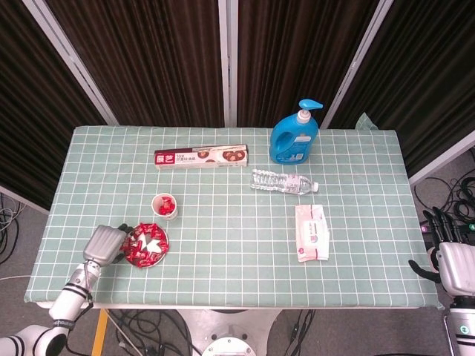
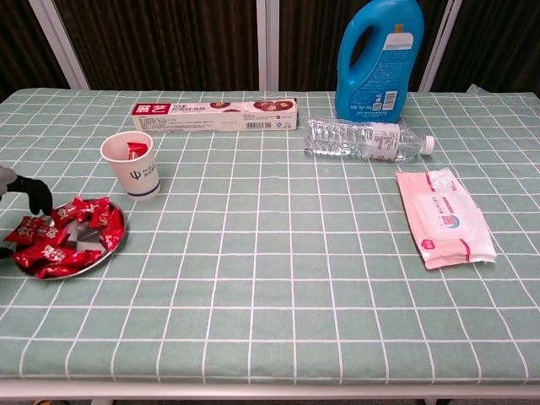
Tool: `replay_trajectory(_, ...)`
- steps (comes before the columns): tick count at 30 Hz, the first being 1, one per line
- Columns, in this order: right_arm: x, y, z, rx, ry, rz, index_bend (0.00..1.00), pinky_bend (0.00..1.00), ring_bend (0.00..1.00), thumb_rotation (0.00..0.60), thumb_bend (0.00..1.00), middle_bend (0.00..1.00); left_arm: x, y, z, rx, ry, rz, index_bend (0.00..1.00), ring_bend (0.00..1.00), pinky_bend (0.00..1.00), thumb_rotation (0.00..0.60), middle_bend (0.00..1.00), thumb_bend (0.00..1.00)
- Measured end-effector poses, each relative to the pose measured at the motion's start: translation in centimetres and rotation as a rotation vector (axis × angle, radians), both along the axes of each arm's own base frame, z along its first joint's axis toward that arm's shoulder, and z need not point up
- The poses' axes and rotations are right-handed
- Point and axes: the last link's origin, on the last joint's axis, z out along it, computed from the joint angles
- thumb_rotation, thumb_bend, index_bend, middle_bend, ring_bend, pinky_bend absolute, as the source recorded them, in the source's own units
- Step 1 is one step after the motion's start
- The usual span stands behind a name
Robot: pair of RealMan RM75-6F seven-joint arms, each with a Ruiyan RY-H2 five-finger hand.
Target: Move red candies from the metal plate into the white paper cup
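- Left robot hand low at the worktop's near-left corner, fingers curled downward; whether it holds anything cannot be told.
- Right robot hand off the worktop's right edge, fingers apart, empty.

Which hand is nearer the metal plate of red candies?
Left. The left hand is right at the metal plate's left edge, fingers reaching over the red candies. The right hand hangs off the table's far right edge.
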Motion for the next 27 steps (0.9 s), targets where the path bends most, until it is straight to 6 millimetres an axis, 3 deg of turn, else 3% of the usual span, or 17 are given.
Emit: replay_trajectory(27, 0.08, 0.00, -0.01, -0.001, 0.001, -0.004, 0.00, 0.29, 0.00, 0.600, 0.07, 0.00, 0.38, 0.70, -0.70, -0.034, -0.015, -0.005, 0.54, 0.87, 1.00, 0.600, 0.58, 0.33)
